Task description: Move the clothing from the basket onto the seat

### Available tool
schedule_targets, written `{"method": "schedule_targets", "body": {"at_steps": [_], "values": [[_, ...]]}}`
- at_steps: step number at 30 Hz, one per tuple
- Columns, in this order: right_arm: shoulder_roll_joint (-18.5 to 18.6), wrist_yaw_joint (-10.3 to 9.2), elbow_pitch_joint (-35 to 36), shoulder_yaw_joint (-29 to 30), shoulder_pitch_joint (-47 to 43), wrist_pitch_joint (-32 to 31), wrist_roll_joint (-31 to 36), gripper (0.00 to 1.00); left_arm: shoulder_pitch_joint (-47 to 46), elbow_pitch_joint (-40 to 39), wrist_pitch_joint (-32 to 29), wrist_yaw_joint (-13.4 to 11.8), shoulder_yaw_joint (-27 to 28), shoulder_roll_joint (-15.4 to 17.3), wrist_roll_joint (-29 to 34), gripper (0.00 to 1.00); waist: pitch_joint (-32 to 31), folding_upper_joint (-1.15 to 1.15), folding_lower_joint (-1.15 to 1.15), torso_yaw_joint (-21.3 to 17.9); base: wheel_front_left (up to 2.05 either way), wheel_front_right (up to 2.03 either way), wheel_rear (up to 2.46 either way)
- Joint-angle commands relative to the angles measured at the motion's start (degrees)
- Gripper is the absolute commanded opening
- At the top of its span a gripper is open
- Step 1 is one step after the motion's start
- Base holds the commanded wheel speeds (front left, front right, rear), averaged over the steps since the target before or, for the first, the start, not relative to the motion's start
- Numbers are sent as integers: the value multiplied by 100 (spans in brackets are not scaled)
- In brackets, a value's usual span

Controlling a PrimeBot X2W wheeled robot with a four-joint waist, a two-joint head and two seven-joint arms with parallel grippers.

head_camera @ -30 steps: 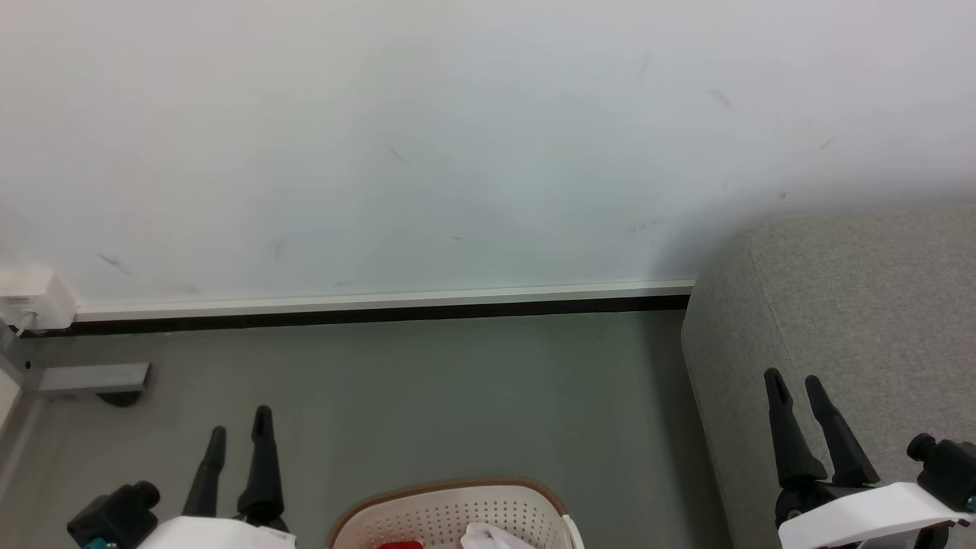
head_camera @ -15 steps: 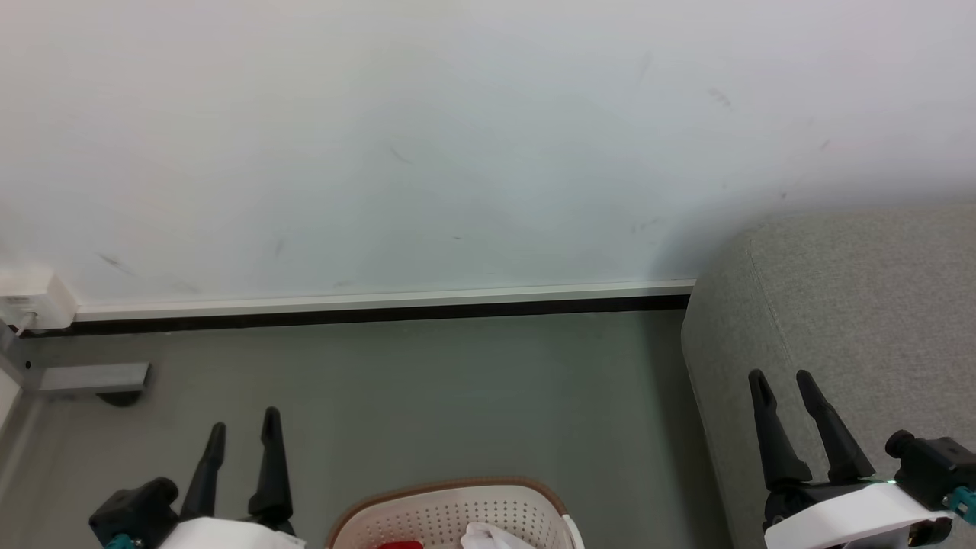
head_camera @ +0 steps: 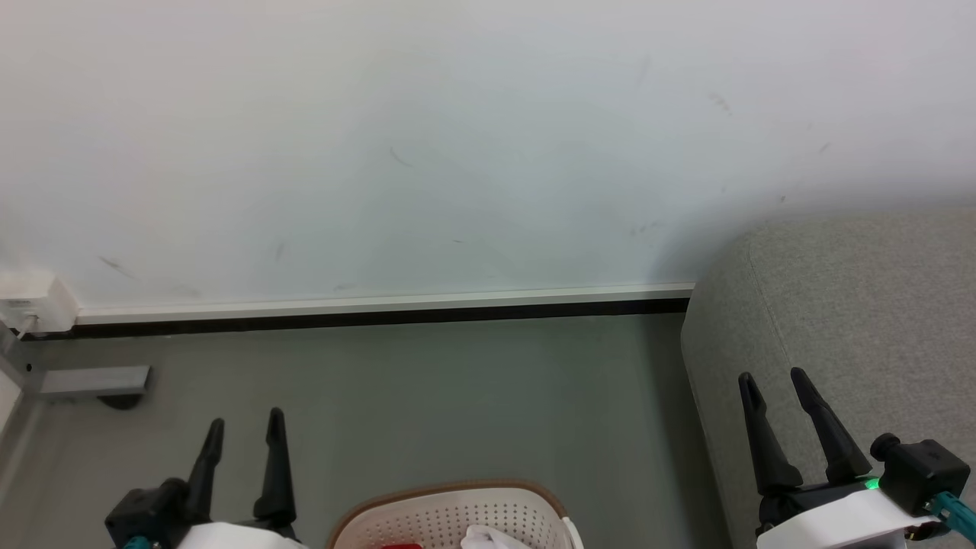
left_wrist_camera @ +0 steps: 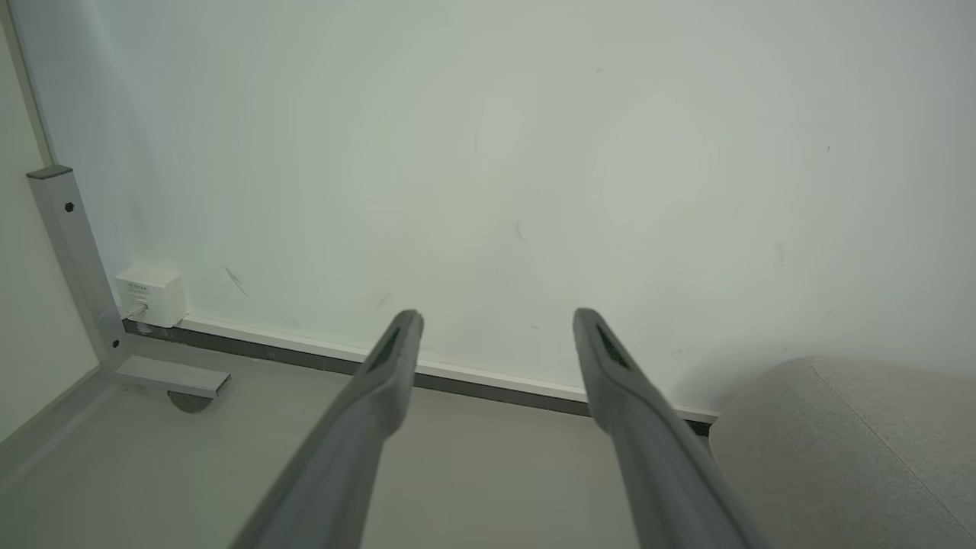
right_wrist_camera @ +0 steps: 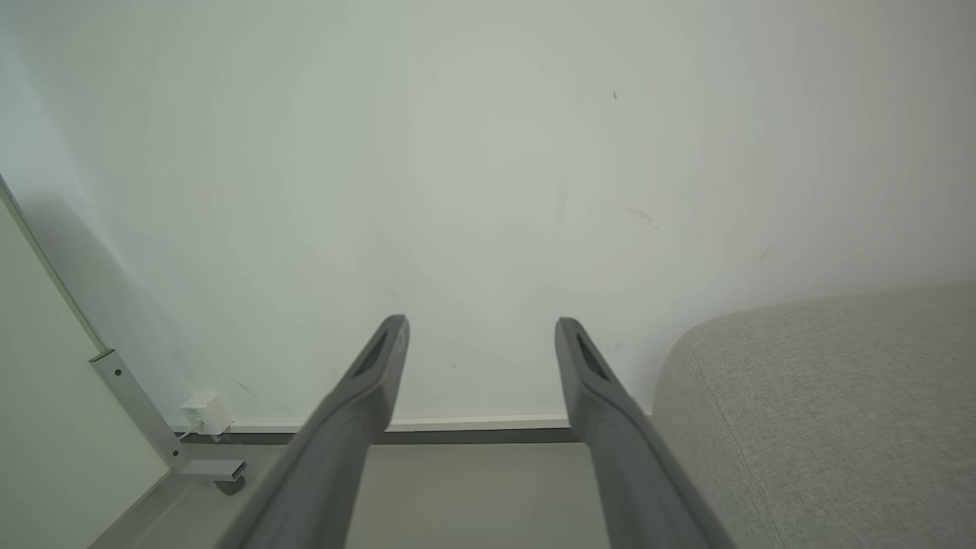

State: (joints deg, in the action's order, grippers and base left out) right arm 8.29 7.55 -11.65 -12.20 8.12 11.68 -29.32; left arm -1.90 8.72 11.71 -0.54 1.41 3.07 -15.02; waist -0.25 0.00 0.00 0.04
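Observation:
The cream-white basket (head_camera: 427,517) with a brown rim pokes up from the bottom edge of the head view; white clothing (head_camera: 488,537) and a scrap of red cloth (head_camera: 400,545) lie inside it. The grey seat (head_camera: 862,305) fills the right side, and shows too in the left wrist view (left_wrist_camera: 839,457) and the right wrist view (right_wrist_camera: 823,404). My left gripper (head_camera: 244,421) stands open left of the basket, empty, also seen from its wrist (left_wrist_camera: 496,314). My right gripper (head_camera: 772,375) is open in front of the seat's rounded corner, nothing between its fingers (right_wrist_camera: 482,322).
A white wall with a white-and-black baseboard (head_camera: 381,303) runs across ahead. A grey metal frame foot (head_camera: 95,379) and a white plug box (head_camera: 30,301) sit at the far left. Grey floor (head_camera: 457,396) lies between the basket and the wall.
Both grippers have shifted a little: the left one to the right, the right one to the left and slightly up. Both stay open. The basket has not moved.

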Motion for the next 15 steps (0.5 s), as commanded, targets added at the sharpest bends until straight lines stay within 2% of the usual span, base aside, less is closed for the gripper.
{"method": "schedule_targets", "body": {"at_steps": [1, 15], "values": [[39, -9, -3, -9, 103, 52, 125, 100, 42, -43, 49, 6, 10, 68, 144, 100, 0, 0, 0, 3, 0, 0, 0], [74, -10, -88, -121, 120, 212, 620, 100, 93, 16, 217, -22, -17, 64, 763, 100, -49, 0, 0, 6, 0, 0, 0]]}}
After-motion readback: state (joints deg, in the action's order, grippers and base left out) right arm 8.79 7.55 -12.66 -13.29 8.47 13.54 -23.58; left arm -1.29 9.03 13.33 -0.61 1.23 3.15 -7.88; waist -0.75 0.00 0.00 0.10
